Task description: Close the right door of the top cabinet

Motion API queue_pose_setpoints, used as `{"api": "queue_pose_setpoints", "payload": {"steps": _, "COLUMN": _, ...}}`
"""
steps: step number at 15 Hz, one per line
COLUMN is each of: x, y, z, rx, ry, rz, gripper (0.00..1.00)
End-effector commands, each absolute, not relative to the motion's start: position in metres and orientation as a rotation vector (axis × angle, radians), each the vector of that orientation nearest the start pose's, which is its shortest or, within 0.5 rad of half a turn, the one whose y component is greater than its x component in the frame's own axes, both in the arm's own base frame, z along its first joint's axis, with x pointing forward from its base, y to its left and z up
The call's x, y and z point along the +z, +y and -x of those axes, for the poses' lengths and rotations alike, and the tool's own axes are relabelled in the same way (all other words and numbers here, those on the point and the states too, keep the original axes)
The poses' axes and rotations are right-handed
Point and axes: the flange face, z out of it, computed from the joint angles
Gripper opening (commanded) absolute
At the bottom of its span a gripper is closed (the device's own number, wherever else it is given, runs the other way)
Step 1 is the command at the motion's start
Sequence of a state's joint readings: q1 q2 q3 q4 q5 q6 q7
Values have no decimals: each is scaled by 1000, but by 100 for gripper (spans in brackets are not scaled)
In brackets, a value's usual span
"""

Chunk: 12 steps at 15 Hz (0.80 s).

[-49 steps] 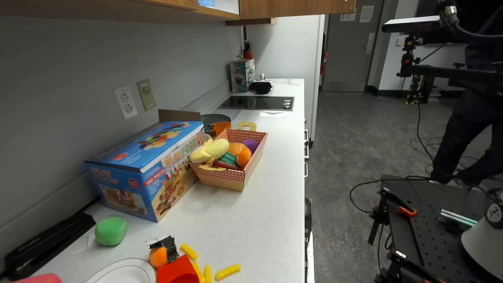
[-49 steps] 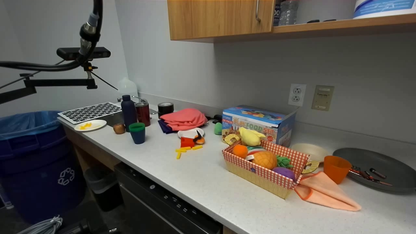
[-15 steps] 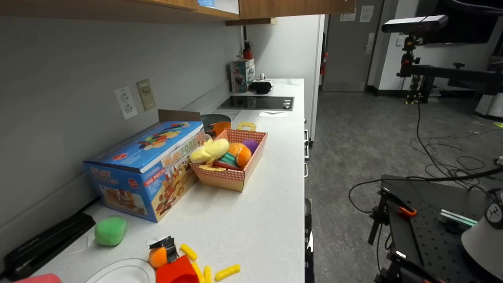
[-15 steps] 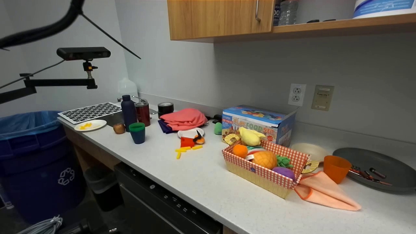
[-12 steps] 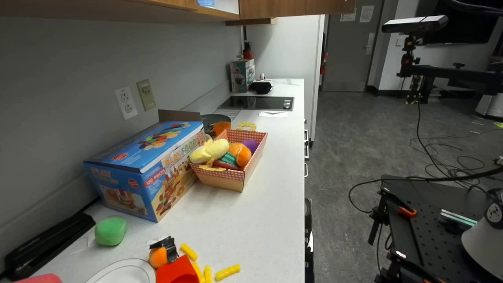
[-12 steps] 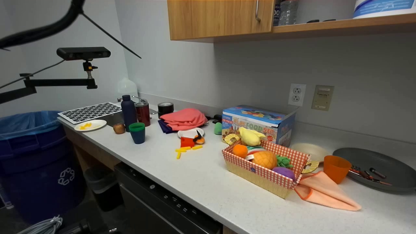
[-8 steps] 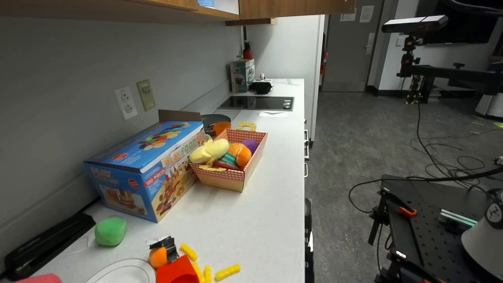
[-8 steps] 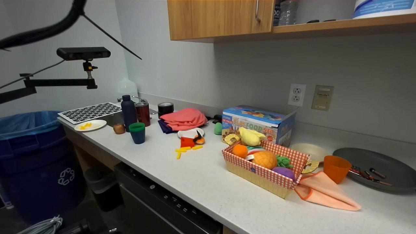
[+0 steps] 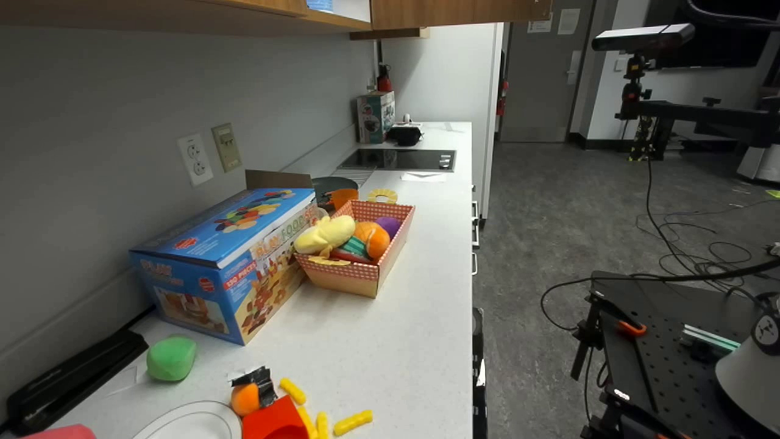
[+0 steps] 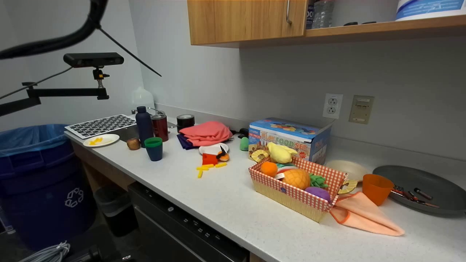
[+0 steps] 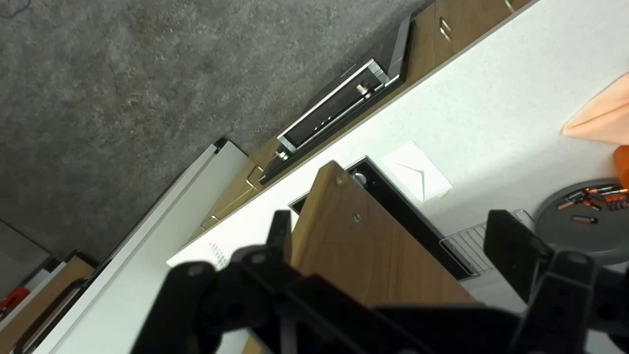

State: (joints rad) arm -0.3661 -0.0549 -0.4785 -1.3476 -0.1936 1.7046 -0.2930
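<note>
The right door is a flat wooden panel, swung open and sticking out from the top cabinet in an exterior view; only its lower part shows. In an exterior view the cabinet's lower shelf is exposed beside a shut door with a metal handle. In the wrist view the right door rises between the fingers, its narrow edge near the left finger. My gripper is open with its fingers wide apart. I cannot tell whether it touches the door. The gripper is outside both exterior views.
Below are the white countertop, a play food box and a basket of soft toys. A camera on an arm stands near the robot's cable. Bottles and a white tub are inside the cabinet.
The robot's cable has moved since 3.3 s ago and shifted slightly in the last half second. A person at the right is gone from view. The right door has not visibly moved.
</note>
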Motion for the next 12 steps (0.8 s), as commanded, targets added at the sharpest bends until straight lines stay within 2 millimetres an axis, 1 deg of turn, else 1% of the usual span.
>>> {"api": "queue_pose_setpoints", "payload": {"steps": 1, "x": 777, "y": -422, "z": -335, "rx": -575, "ry": 942, "rz": 3364, "gripper": 100}}
{"api": "queue_pose_setpoints", "payload": {"steps": 5, "x": 778, "y": -428, "z": -337, "rx": -652, "ry": 1007, "rz": 3391, "gripper": 100}}
{"api": "queue_pose_setpoints", "payload": {"steps": 8, "x": 778, "y": -430, "z": -334, "rx": -645, "ry": 1091, "rz": 3415, "gripper": 100}}
{"api": "queue_pose_setpoints", "payload": {"steps": 10, "x": 779, "y": -431, "z": -334, "rx": -651, "ry": 1118, "rz": 3428, "gripper": 100}}
{"api": "queue_pose_setpoints", "payload": {"steps": 12, "x": 778, "y": -430, "z": -336, "rx": -696, "ry": 1114, "rz": 3384, "gripper": 100}}
